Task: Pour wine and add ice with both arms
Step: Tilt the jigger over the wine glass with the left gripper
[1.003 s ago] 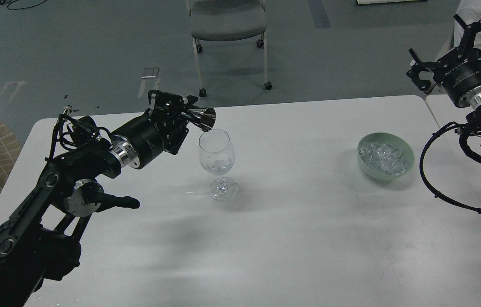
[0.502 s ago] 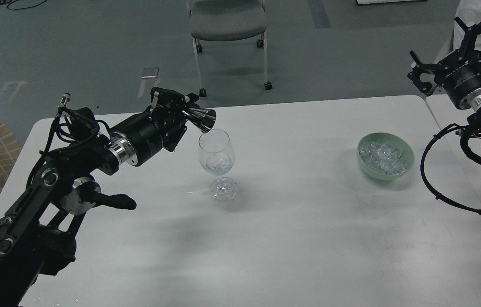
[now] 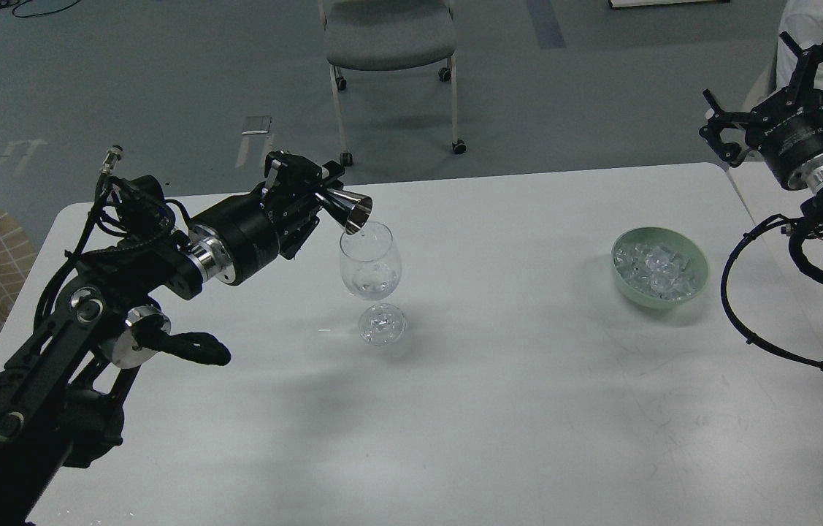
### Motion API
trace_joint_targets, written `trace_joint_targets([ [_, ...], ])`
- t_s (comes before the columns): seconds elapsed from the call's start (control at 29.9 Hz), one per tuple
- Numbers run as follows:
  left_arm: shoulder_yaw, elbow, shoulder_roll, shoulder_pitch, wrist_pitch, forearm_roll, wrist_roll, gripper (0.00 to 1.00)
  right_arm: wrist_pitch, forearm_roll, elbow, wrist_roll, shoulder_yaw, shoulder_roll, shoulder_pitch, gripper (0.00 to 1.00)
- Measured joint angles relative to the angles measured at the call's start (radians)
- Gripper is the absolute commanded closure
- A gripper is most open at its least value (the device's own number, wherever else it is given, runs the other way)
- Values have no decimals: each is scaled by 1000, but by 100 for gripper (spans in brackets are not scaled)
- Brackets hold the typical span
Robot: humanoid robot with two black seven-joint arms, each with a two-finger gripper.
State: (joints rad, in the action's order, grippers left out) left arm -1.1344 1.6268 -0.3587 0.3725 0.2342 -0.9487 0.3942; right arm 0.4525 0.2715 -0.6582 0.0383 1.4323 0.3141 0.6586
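Left gripper (image 3: 312,191): my fingers are clamped on a small metal jigger (image 3: 350,207), held tilted with its mouth turned down and to the right.
Jigger position: its lip sits just over the near-left rim of the wine glass (image 3: 371,259); whether the two touch I cannot tell.
Wine: no stream is discernible between jigger and glass; any clear liquid in the bowl of the glass is too faint to confirm.
Wine glass: upright on the white bench (image 3: 513,380), left of centre.
Ice (image 3: 656,270): a heap of clear cubes in the pale green bowl (image 3: 696,281), which stands on the bench well to the right of the glass.
Right gripper (image 3: 772,84): raised beyond the far right corner of the bench, fingers spread apart and holding nothing, well apart from the bowl.
Background: a grey wheeled chair (image 3: 389,36) stands on the floor behind the bench.
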Motion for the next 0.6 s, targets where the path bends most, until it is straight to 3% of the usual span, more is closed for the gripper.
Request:
trace_joint_targets([
  [0.6, 47, 13, -37, 62, 45, -136, 0, 90, 0, -3, -2, 0, 3, -1, -8, 0],
])
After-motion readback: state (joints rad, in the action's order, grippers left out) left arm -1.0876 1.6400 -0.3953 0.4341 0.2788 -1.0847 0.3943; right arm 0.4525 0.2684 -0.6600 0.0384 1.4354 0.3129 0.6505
